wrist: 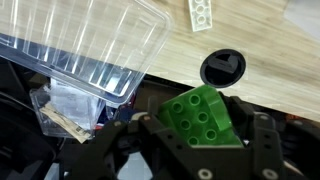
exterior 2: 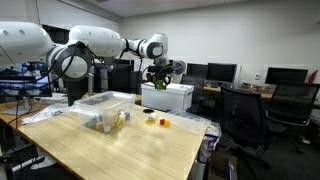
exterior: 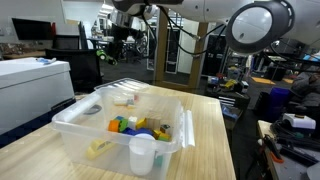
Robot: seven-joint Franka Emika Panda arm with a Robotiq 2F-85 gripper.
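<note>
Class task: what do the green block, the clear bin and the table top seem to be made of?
Green block: probably hard moulded plastic, slightly glossy; even colour, round studs.
Clear bin: thin transparent plastic; you can see through its walls.
Table top: wood or wood-look laminate, matte; pale grain lines.

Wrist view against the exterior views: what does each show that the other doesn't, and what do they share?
Clearer in the wrist view: a green studded block plainly gripped in the pincer, and a black round hole in the tabletop.
Only the exterior views: the whole arm, the coloured blocks inside the bin, a white cup at its front, and the office around.
Both: the clear plastic bin and the wooden table.
</note>
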